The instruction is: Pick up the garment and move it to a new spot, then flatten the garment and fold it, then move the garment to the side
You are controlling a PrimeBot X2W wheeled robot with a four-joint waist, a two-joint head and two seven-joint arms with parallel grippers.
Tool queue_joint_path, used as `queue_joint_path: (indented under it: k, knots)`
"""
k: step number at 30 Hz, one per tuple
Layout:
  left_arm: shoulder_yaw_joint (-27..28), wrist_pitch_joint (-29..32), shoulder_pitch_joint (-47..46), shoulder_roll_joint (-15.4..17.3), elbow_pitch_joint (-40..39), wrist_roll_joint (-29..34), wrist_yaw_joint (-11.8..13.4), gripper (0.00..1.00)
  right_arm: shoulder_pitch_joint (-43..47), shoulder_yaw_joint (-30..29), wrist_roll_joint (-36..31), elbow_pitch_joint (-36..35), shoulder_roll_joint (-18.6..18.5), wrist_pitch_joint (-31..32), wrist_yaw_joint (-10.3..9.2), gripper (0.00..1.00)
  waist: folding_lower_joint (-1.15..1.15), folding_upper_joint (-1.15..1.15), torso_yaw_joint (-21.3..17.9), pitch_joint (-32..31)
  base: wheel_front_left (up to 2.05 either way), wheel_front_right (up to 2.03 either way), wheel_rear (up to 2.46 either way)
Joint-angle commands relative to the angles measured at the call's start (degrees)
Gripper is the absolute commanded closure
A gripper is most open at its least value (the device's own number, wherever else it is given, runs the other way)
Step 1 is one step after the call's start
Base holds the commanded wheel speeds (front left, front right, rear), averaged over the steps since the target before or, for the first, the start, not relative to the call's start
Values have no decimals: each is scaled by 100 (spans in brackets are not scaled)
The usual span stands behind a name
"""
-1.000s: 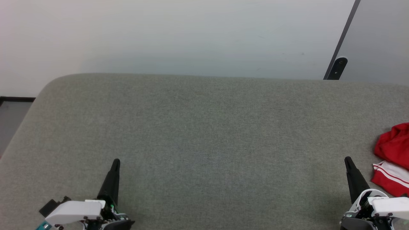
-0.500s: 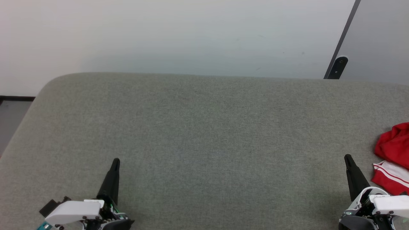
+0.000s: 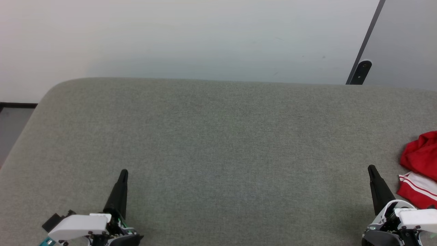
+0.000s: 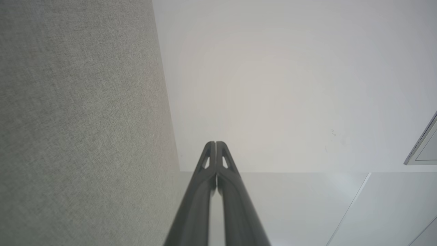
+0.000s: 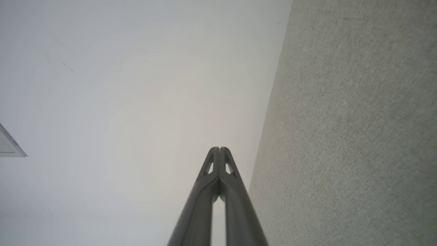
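Head cam looked fwd & down over the bench from its near edge, wall beyond. L wrist cam, rolled sideways & close above the bench, looked along the L fingers twd that wall; R wrist cam mirrored it along the R fingers. All 3 shared bench & wall.

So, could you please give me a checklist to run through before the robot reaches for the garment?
1. Located: the garment lies bunched at the right side of the grey surface: ok.
2. Fully in sight: the garment is cut off by the head view's edge: not ok.
3. Hand free: the right gripper is shut on nothing, apart from the garment: ok.
4. Open for grasping: right gripper shut: not ok.
5. Other hand free: left gripper shut on nothing: ok.
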Motion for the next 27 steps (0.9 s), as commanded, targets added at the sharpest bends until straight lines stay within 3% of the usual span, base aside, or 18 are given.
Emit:
queue_joint_path:
  k: [1, 27]
  knots:
    - [15, 18, -57, -8, 8, -15, -18, 100, -19, 2, 20, 1, 19, 13, -4, 100, 0, 0, 0, 0, 0, 0, 0]
    - [19, 21, -57, -9, 9, -12, -18, 100, -19, 3, 21, 1, 19, 12, -4, 100, 0, 0, 0, 0, 0, 0, 0]
